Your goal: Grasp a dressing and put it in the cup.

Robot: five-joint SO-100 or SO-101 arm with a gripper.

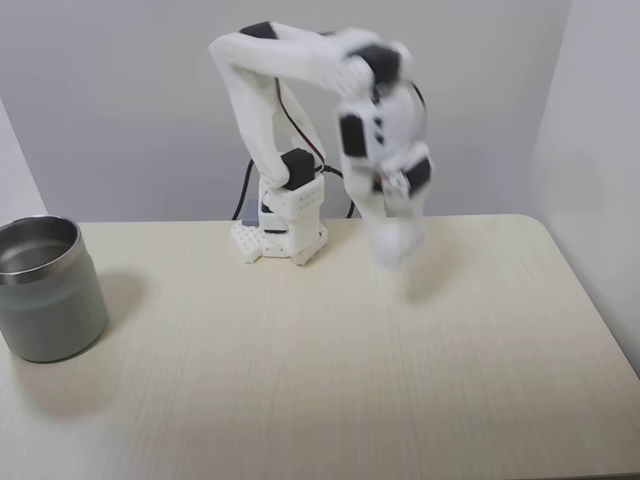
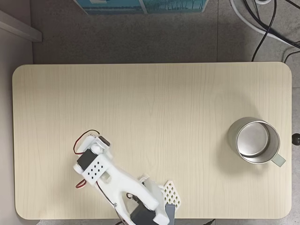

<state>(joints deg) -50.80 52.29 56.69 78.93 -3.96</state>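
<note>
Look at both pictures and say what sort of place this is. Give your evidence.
Probably a room set up for hobby or lab robot trials, not a kitchen. A small white arm is mounted on a plain wooden table, a steel cup is the sole prop, and cables trail over a grey floor.

Motion blur smears the end effector (image 1: 393, 238), possibly gripping something white.

white plastic arm (image 1: 265, 90), black servo blocks, red and black wires, perforated wrist plate (image 2: 96, 168), lattice base (image 1: 278, 238).
</note>
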